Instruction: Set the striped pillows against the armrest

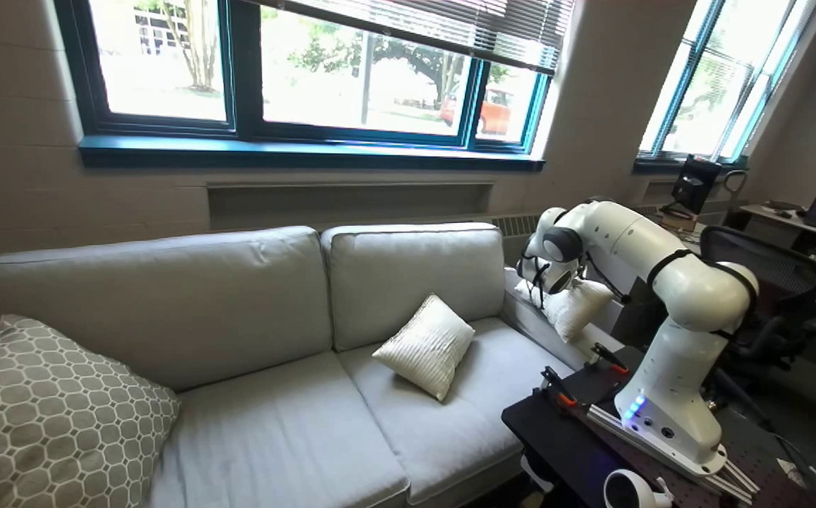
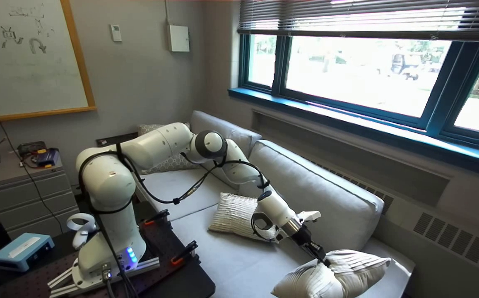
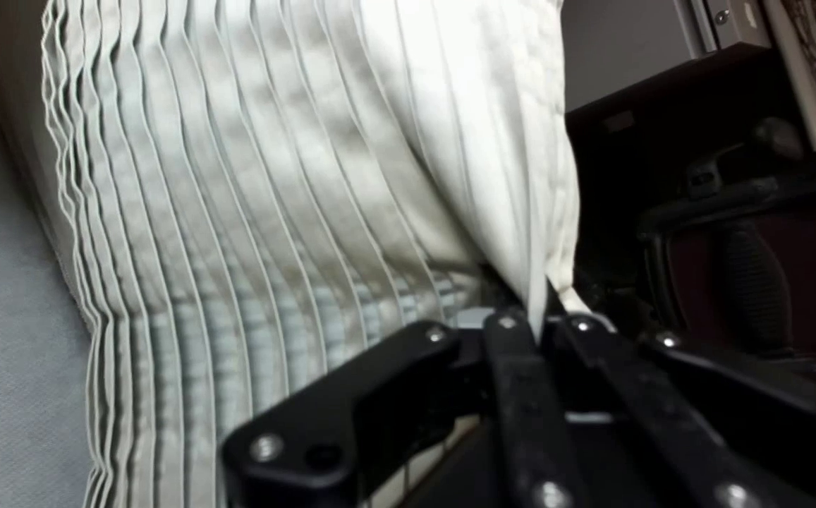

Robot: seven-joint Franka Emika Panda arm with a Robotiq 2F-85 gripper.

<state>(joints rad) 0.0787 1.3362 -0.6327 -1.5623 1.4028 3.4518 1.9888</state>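
Your jaws clench the fabric of one striped pillow (image 2: pixel 357 271), near the armrest (image 1: pixel 529 319), at lower right in an exterior view; its long axis rises gently rightward. There your arm (image 2: pixel 160 145) arches over from the left, wrist (image 2: pixel 278 209) slanting down. The second striped pillow (image 1: pixel 424 346) rests on the sofa (image 1: pixel 259 430), below centre in an exterior view, one corner pointing up.

No words, numbers or brands could be read. In an exterior view, marker drawings (image 2: pixel 12 35) and faint scrawl (image 2: pixel 26 14) were seen on the whiteboard (image 2: pixel 36 89), a curved, arrow-like shape (image 2: pixel 37 44) among them. A white label (image 2: pixel 24 247) was carried by the blue box (image 2: pixel 37 253), but nothing on it could be made out.
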